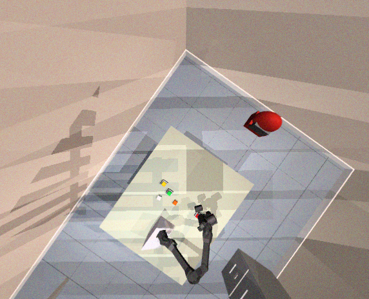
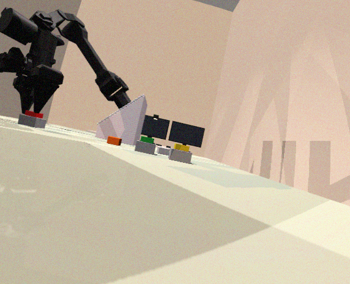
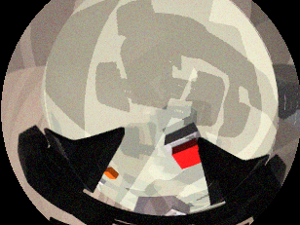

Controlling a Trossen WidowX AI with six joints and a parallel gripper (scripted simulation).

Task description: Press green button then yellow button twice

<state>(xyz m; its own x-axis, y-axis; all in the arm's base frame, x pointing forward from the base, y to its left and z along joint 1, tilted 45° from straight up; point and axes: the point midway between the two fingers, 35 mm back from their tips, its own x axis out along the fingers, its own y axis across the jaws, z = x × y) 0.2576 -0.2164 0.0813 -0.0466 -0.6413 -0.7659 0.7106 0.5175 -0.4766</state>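
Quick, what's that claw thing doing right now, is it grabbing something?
Gripper: open, holding nothing; its tips hang right over the red button.

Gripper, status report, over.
Gripper open, empty, directly over red button: wrong one. Green button and yellow button unattended. Orange block between green and red buttons.
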